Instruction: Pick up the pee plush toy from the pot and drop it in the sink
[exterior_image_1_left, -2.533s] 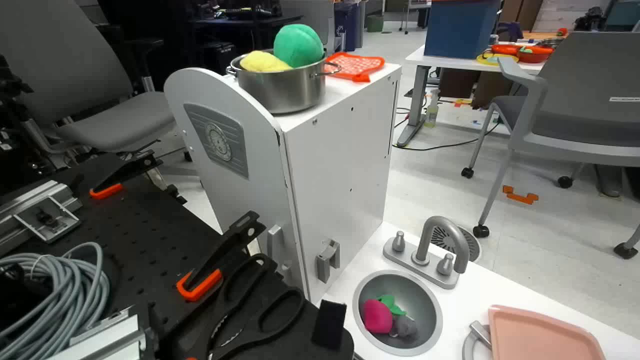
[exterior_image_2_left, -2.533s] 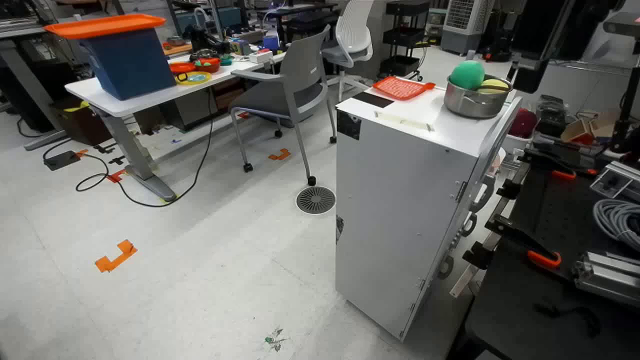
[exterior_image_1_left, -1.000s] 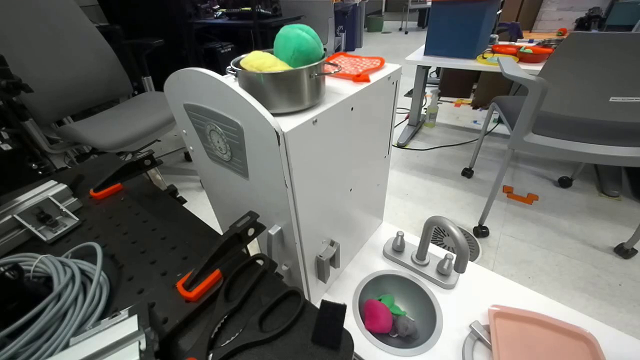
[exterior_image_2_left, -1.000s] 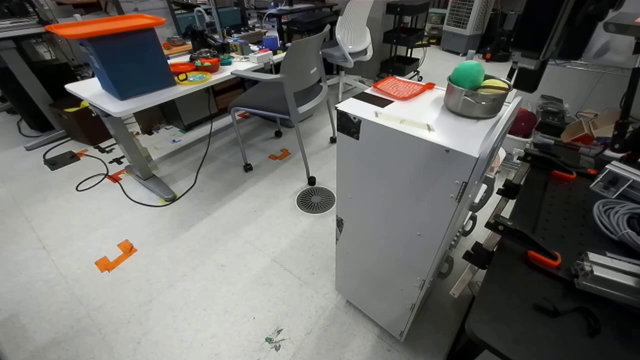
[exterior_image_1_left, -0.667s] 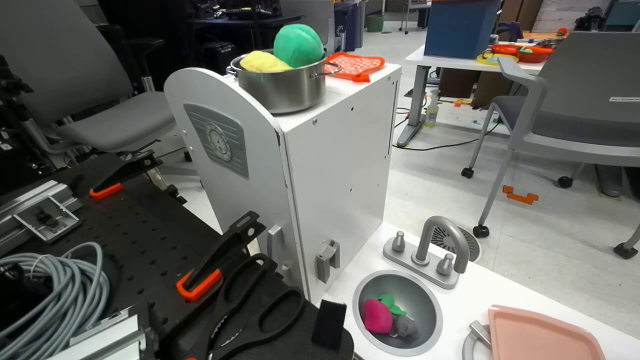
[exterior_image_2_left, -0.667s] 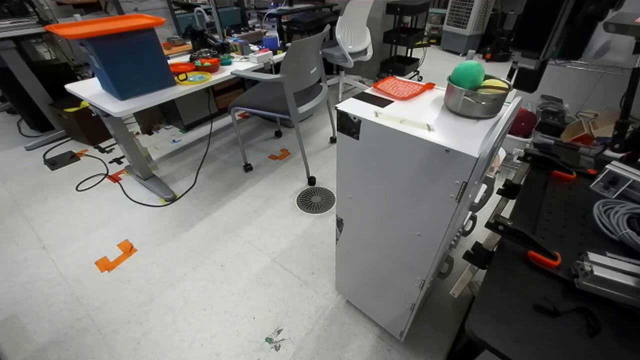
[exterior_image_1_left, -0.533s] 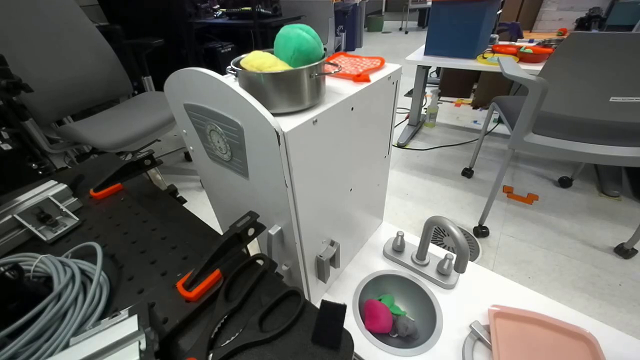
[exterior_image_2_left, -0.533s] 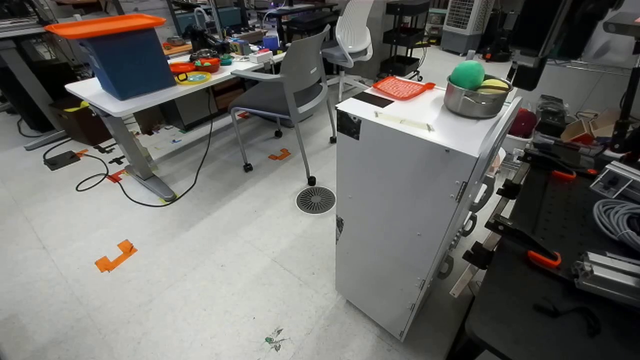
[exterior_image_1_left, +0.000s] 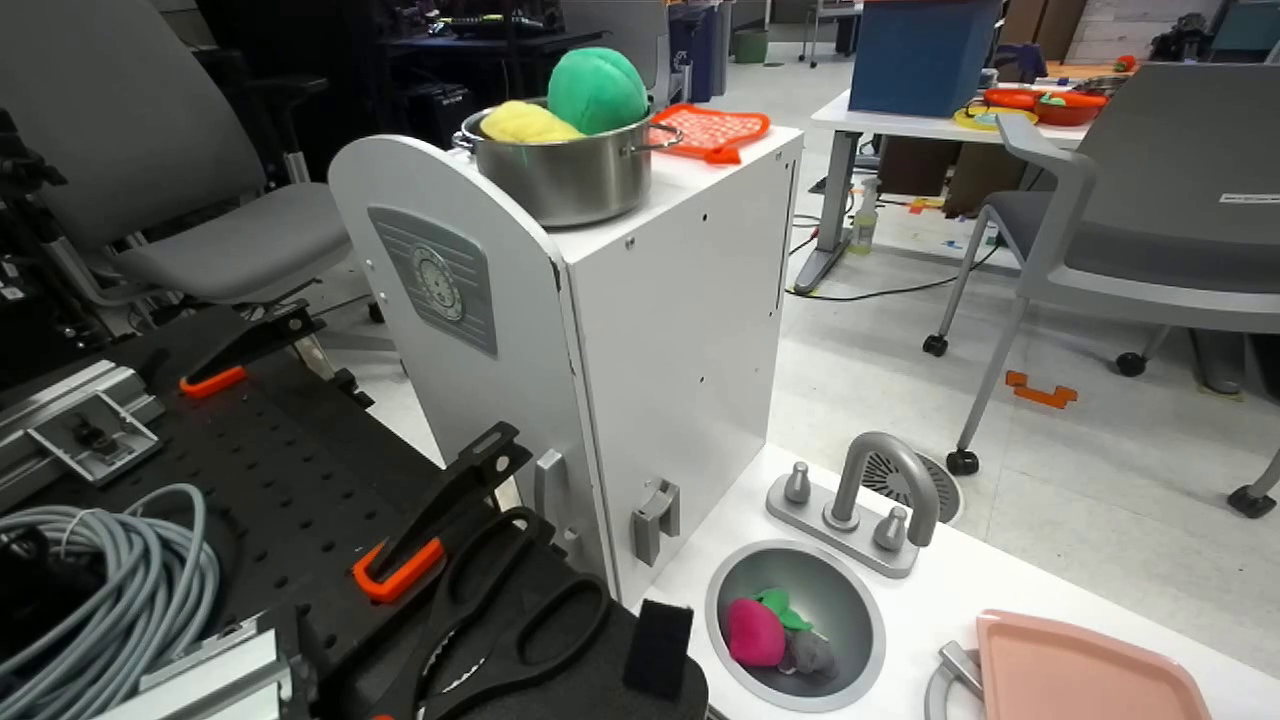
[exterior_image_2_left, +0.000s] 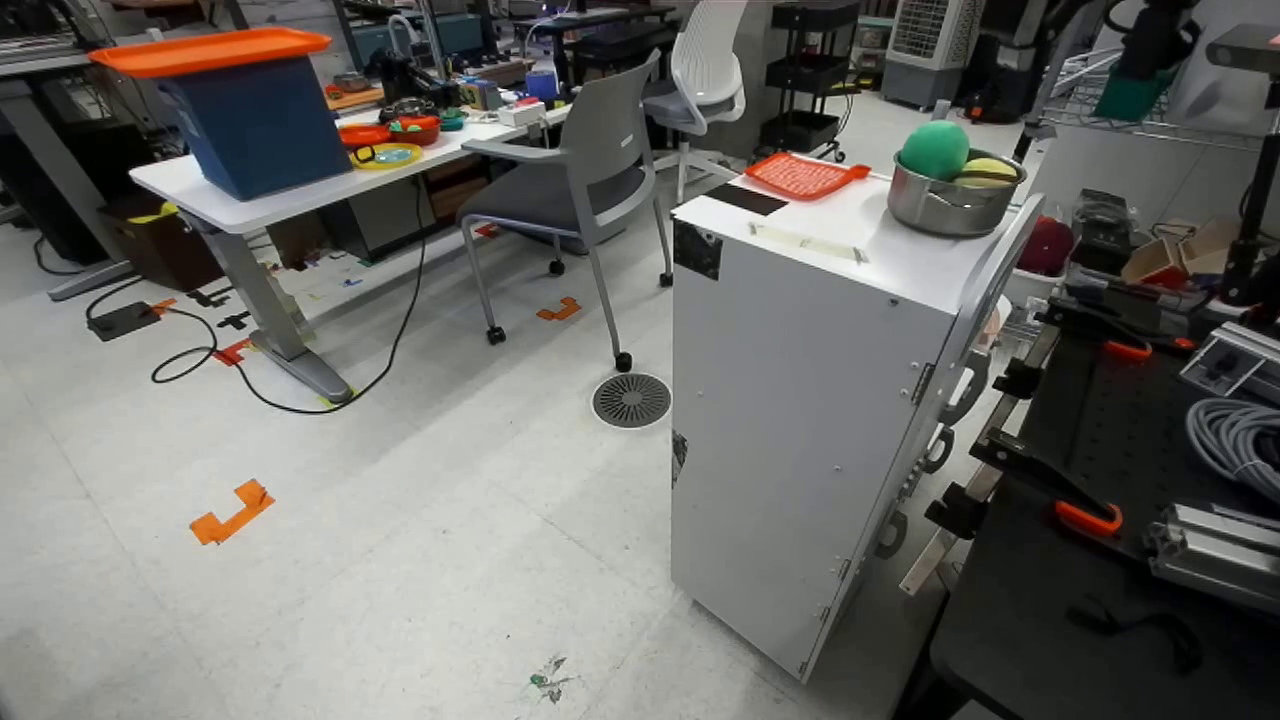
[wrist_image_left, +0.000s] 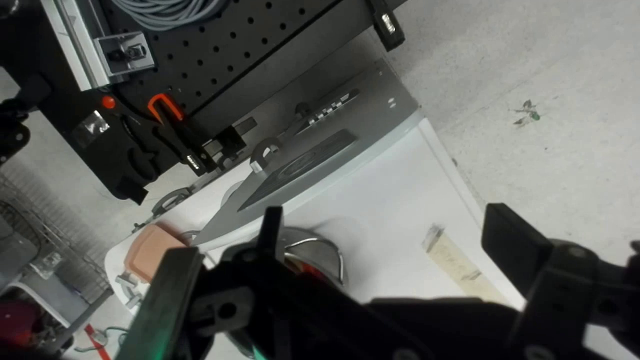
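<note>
The white play-kitchen cabinet (exterior_image_1_left: 680, 300) is topped by the steel pot (exterior_image_1_left: 565, 185). Well below the pot, the round toy sink (exterior_image_1_left: 845, 615) is seen in an exterior view. In the wrist view, the pot is partly hidden by the gripper (wrist_image_left: 384, 220), its fingers spread wide apart. Inside the pot, the green pea plush toy (exterior_image_1_left: 598, 90) is held beside a yellow plush toy (exterior_image_1_left: 528, 122)

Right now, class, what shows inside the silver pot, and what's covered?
In both exterior views, the green plush toy and a yellow item show in the pot. They and the pot's wall cover the bottom; the wrist view shows too little to tell what's there.
</note>
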